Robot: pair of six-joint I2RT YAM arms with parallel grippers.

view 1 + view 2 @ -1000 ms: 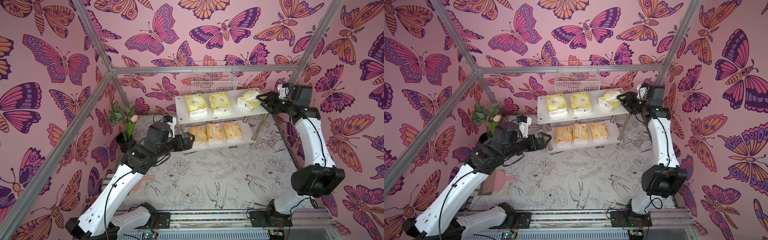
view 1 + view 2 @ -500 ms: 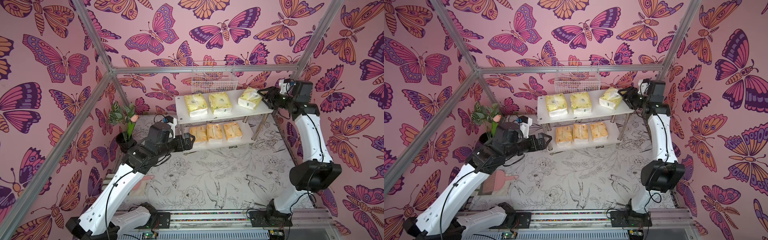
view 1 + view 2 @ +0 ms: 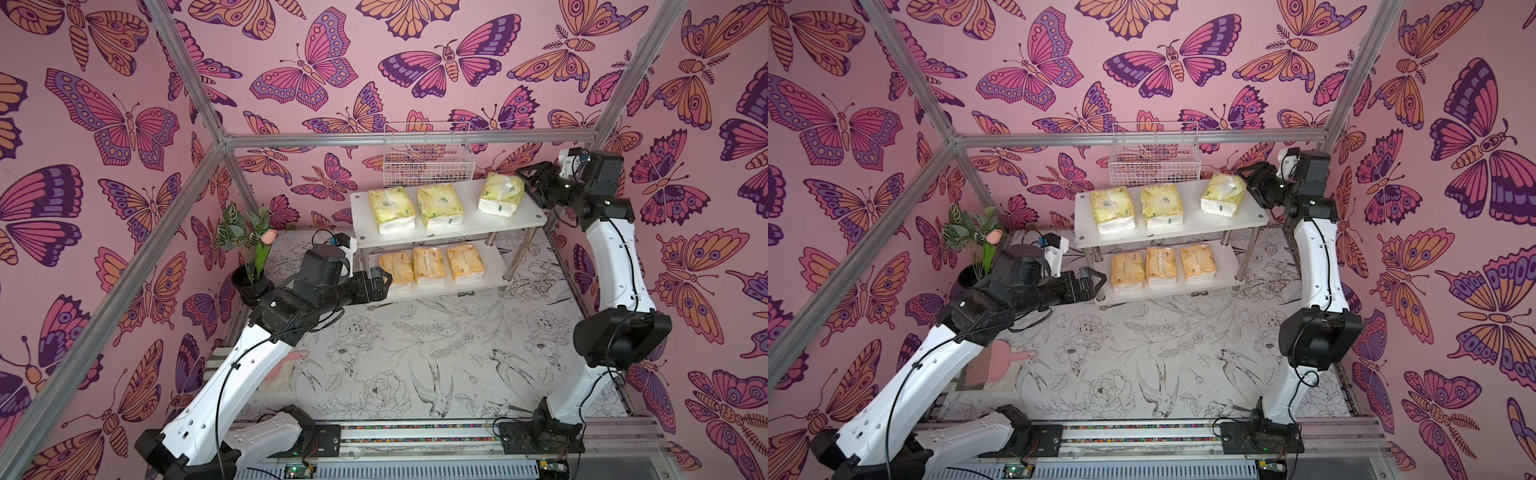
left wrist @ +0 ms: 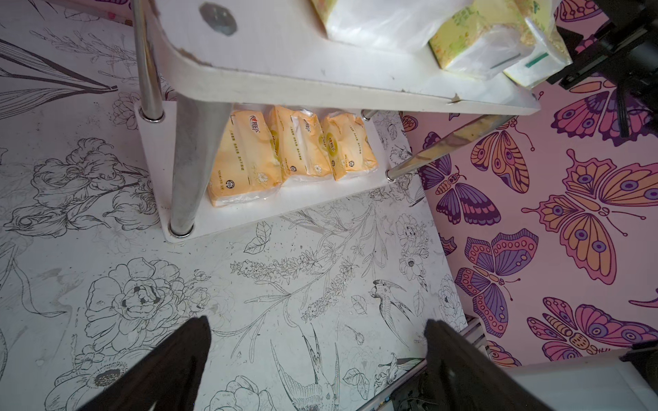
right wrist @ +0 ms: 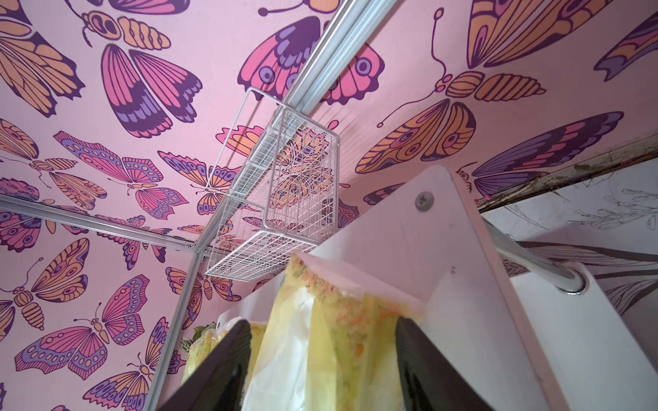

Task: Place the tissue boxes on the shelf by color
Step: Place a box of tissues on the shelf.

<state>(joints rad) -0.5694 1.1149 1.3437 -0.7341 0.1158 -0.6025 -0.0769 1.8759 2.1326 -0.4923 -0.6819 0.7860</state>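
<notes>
Left gripper (image 3: 381, 281): black fingers (image 4: 185, 356) spread, nothing between them, held in the air just beside the left end of the lower board.

Shelf (image 3: 469, 227): two white rectangular boards on shiny chrome tube legs. It stands at the back of the table, below a white wire basket (image 3: 426, 162) on the wall.

Top board holds three soft, pale yellow-green, plastic-wrapped tissue packs with small green logos. Left pale pack (image 3: 390, 209) and middle pale pack (image 3: 439, 205) lie flat, close side by side. Right pale pack (image 3: 500, 195) sits apart from them near the right end, turned askew, wrapper crumpled on top, resting on the board.

Lower board holds three orange-yellow wrapped packs (image 3: 429, 264) in a tight row, edges touching.

Right gripper (image 3: 527, 183): at the right pale pack's outer end, jaws apart and straddling it. The right wrist view shows a gap beside one finger (image 5: 228, 356). The other finger sits at the wrapper's edge; can't tell if it touches.
</notes>
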